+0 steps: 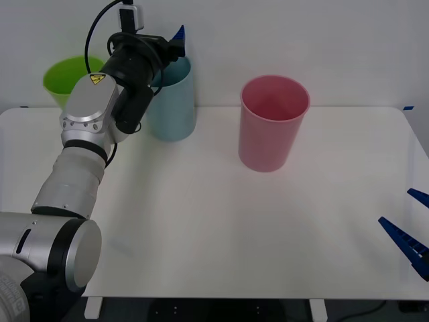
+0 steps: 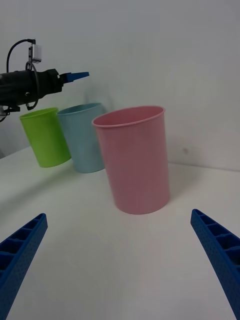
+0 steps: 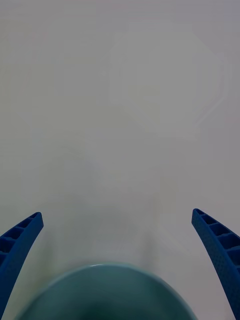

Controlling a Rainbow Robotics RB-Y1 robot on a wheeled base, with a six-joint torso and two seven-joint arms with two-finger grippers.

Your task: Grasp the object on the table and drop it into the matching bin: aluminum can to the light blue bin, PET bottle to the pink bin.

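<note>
Your left gripper (image 1: 175, 41) hangs over the light blue bin (image 1: 173, 107), fingers spread and empty, apparently placed for dropping the can.

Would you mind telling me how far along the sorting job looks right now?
It looks nearly done: the left claw is open and empty above the tall light blue plastic bin, and no can lies on the wide white table. Whether the can is inside cannot be seen. The right claw waits open near the table's edge. Withdrawing the left arm is probably what remains.
</note>
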